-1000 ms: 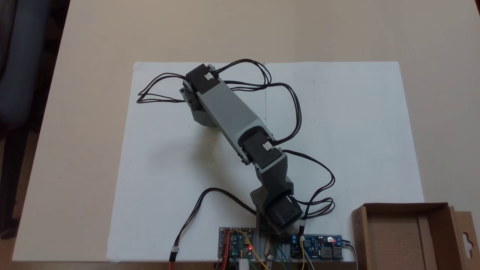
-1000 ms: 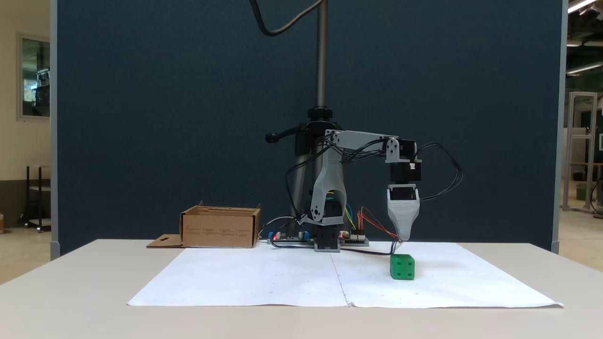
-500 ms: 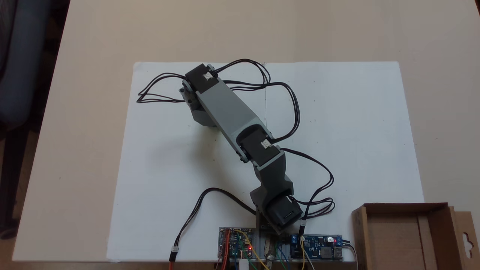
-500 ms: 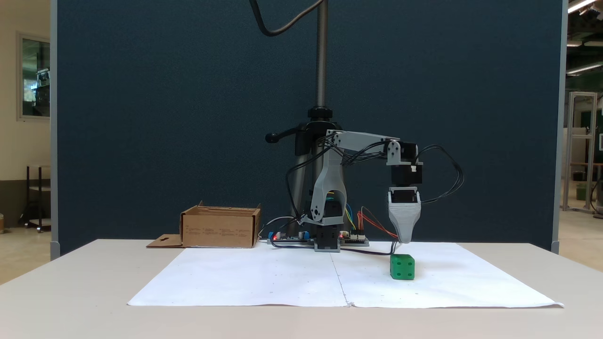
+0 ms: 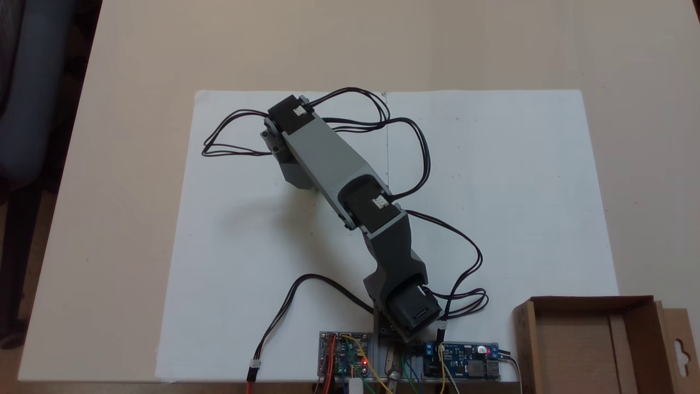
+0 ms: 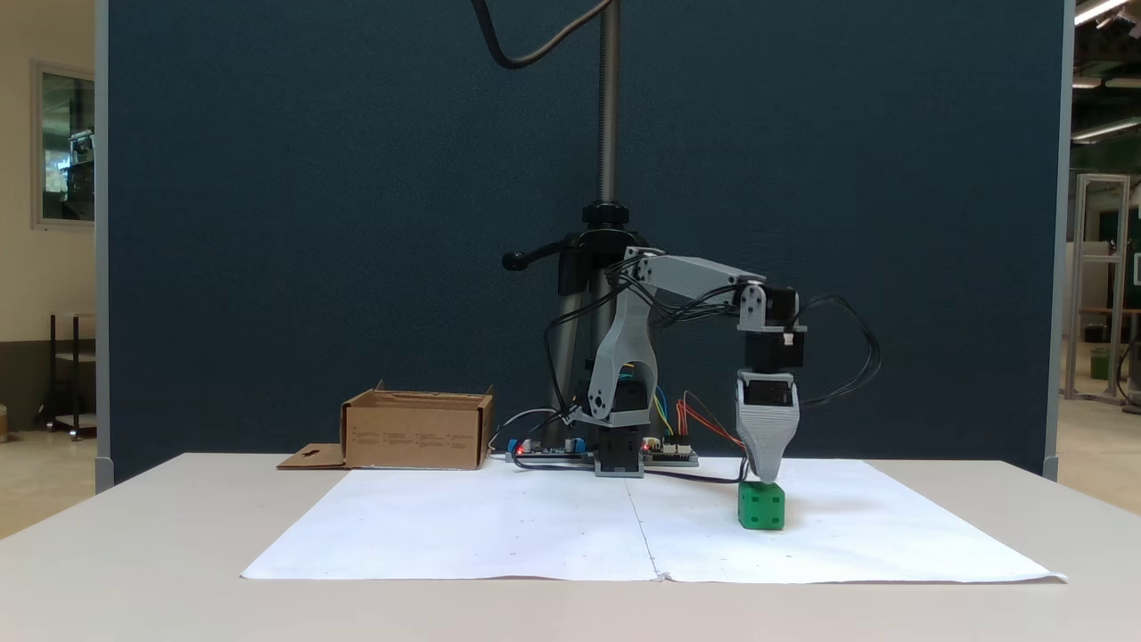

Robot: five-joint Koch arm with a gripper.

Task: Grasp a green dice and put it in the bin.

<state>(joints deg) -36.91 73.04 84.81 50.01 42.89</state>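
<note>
The green dice (image 6: 760,506) is a small bright green cube standing on the white paper, right of centre in a fixed view from the front. My gripper (image 6: 767,477) points straight down over it, its tip level with the cube's top. From this side the jaws lie one behind the other, so their gap is hidden. In a fixed view from above, the forearm (image 5: 328,158) covers the dice and the fingertips. The bin (image 6: 417,432) is a shallow brown cardboard box at the table's back left; from above the bin (image 5: 574,350) sits at the lower right, with nothing inside.
A white paper sheet (image 5: 519,191) covers the middle of the table. Circuit boards (image 5: 467,364) with lit LEDs flank the arm's base. Black cables (image 5: 229,131) loop off the wrist. A tripod pole (image 6: 609,134) rises behind the arm, before a dark blue partition.
The gripper has come down from just above the dice until its tip meets the cube's top, and the arm reached slightly outward. The dice has not moved.
</note>
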